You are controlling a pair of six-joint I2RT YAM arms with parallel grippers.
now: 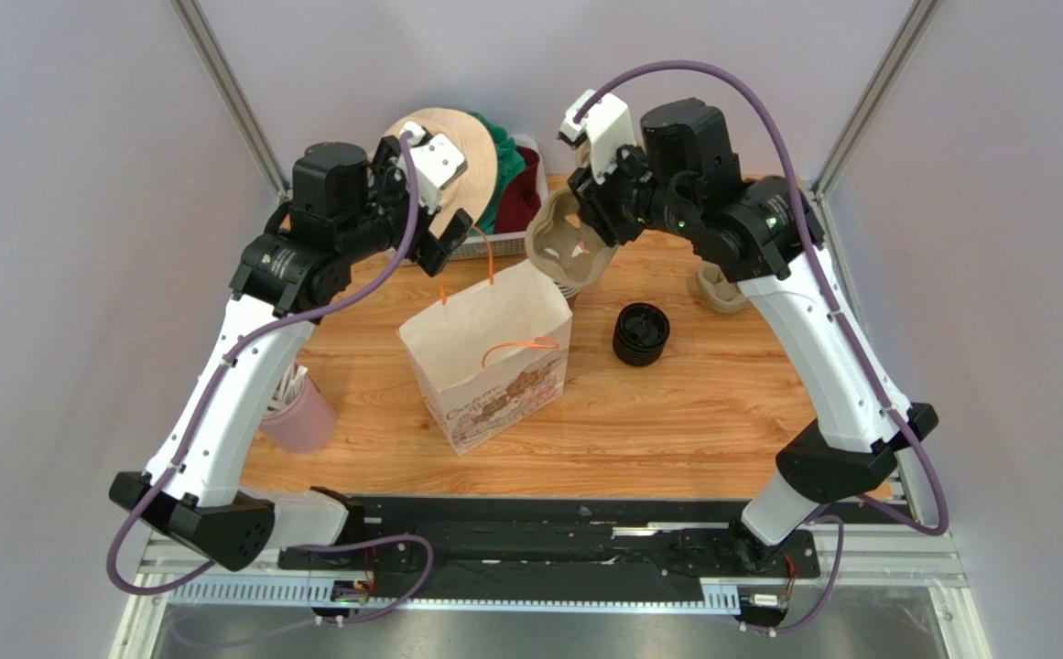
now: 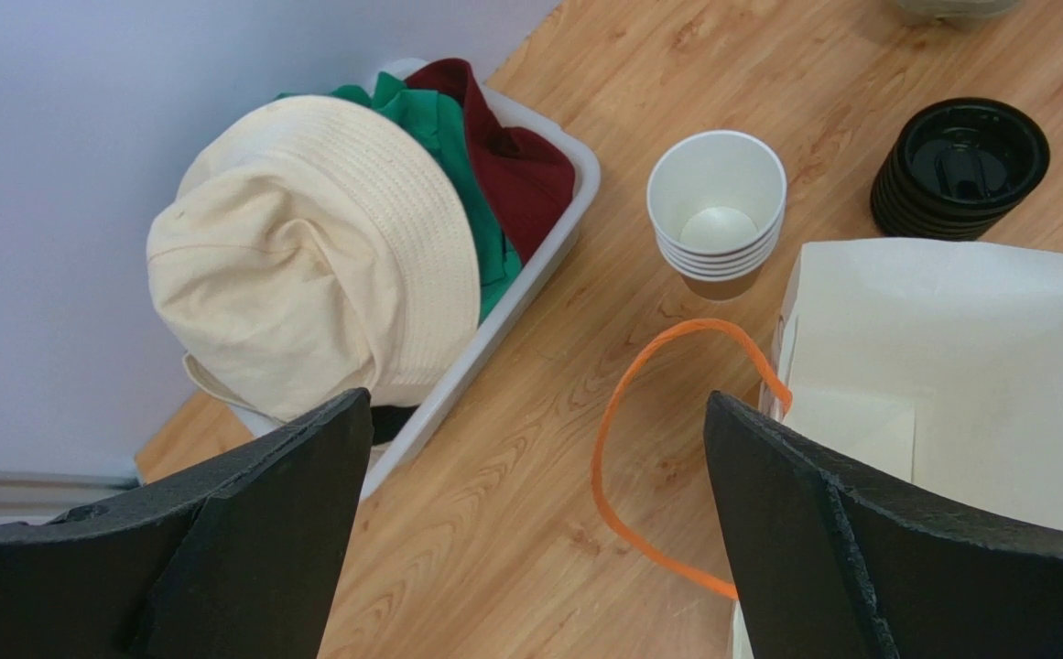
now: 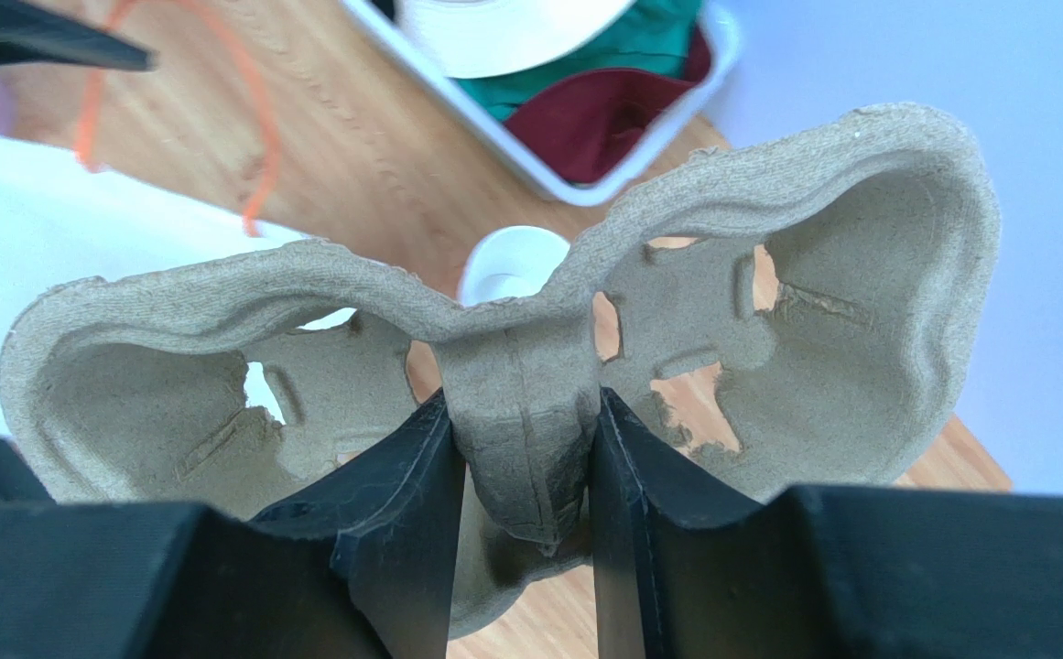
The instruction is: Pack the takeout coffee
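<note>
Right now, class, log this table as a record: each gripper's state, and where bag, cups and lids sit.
left gripper: open, empty, hovering by the bag's far edge
right gripper: shut on pulp cup carrier, held off the table
paper bag: upright, mid-table
paper cups: stacked, lidless, by the bag's far corner
black lids: stacked, right of the bag

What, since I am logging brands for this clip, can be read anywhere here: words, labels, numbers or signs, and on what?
paper bag: brown printed design with lettering on its front, seen from the top camera; too small and blurred to read.
stack of black lids: moulded relief on the top lid; no readable letters.
pulp cup carrier, paper cups, hat: no text visible.
</note>
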